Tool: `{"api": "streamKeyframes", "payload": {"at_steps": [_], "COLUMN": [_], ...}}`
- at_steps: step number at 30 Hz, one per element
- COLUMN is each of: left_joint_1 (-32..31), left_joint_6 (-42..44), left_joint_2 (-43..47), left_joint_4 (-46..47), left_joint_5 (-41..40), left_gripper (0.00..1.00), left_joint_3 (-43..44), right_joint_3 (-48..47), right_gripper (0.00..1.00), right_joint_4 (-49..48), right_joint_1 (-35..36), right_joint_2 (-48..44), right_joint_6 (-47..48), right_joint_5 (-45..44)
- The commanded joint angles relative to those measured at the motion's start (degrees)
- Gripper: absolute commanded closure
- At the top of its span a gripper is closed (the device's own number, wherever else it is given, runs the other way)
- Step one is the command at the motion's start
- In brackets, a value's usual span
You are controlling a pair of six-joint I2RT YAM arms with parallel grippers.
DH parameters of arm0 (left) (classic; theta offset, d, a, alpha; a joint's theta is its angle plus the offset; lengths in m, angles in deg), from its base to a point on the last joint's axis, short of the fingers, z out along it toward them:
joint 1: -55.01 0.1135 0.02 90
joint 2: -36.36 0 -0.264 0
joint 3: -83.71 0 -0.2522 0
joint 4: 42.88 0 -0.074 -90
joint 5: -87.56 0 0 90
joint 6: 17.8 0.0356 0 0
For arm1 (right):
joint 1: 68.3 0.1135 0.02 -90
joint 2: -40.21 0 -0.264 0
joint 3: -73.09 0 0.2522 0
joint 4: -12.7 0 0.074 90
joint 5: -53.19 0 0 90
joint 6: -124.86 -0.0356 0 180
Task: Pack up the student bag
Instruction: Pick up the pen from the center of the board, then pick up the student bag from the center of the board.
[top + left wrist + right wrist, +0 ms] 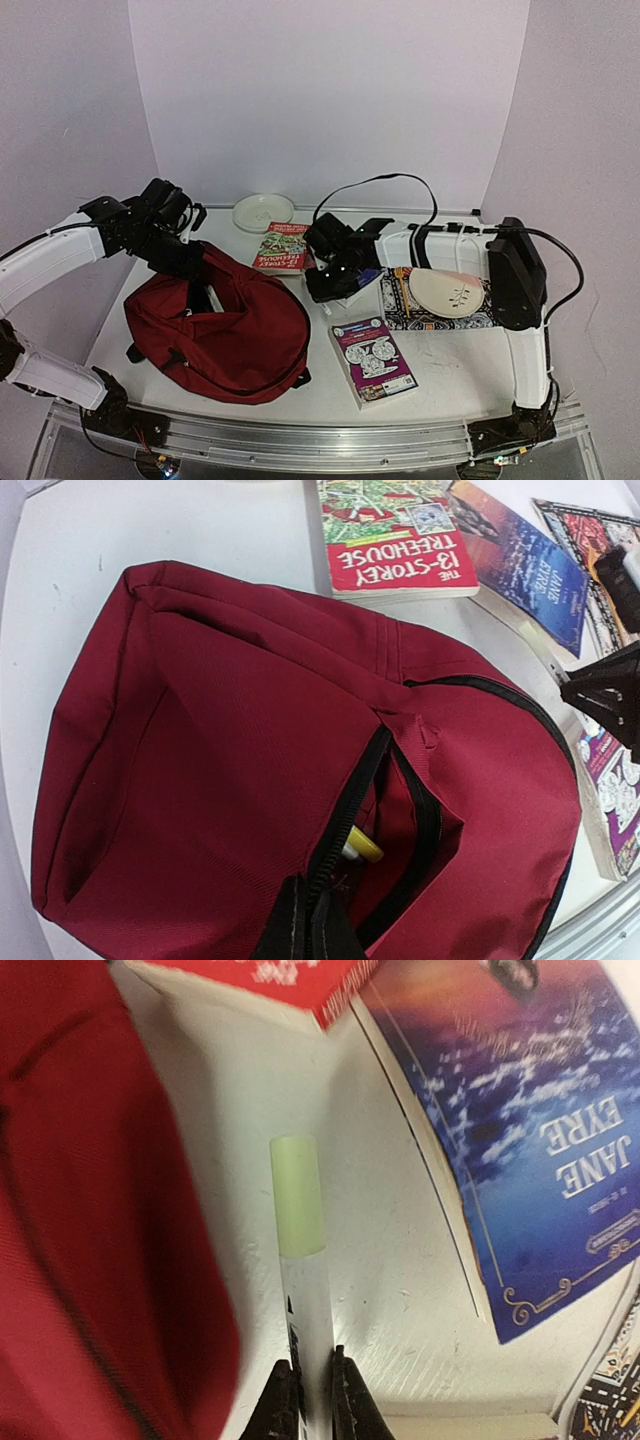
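The student bag [225, 340], dark red with a black zip, lies at the left of the table. Its zip gapes open [400, 810], and a yellow-capped pen [362, 846] shows inside. My left gripper [188, 262] sits at the bag's top edge, shut on the black zip edge [310, 930], and holds the opening up. My right gripper [310, 1390] is shut on a white marker with a pale green cap [303, 1260]. The marker points away from the gripper, low over the table, between the bag [80, 1210] and the Jane Eyre book [530, 1130].
A red Treehouse book [283, 247] lies behind the bag. A purple book [372, 360] is at front centre. A patterned placemat [395, 312] carries a beige plate [447, 292] and a pencil [403, 290]. A white dish [263, 212] stands at the back.
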Motion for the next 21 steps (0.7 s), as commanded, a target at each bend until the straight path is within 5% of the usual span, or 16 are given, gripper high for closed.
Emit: {"api": "streamKeyframes", "payload": {"at_steps": [1, 13, 21], "left_joint_1": [0.0, 0.0, 0.0], "left_joint_6": [-1.0, -2.5, -4.4], "left_joint_2": [-0.9, -2.8, -3.8], "left_joint_4": [5.9, 9.9, 13.3], "left_joint_5": [4.7, 12.1, 18.0], "left_gripper": [1.00, 1.00, 1.00], "left_joint_3": [3.5, 3.4, 3.0], "right_joint_3": [-1.3, 3.1, 2.7], "right_gripper": [1.00, 1.00, 1.00], "right_joint_4": [0.9, -5.9, -10.3], "right_joint_1": [0.2, 0.9, 3.9], "right_joint_2": [-6.0, -13.6, -10.4], "right_joint_6": [-2.2, -6.3, -10.4], "right_joint_5": [1.0, 11.6, 19.3]}}
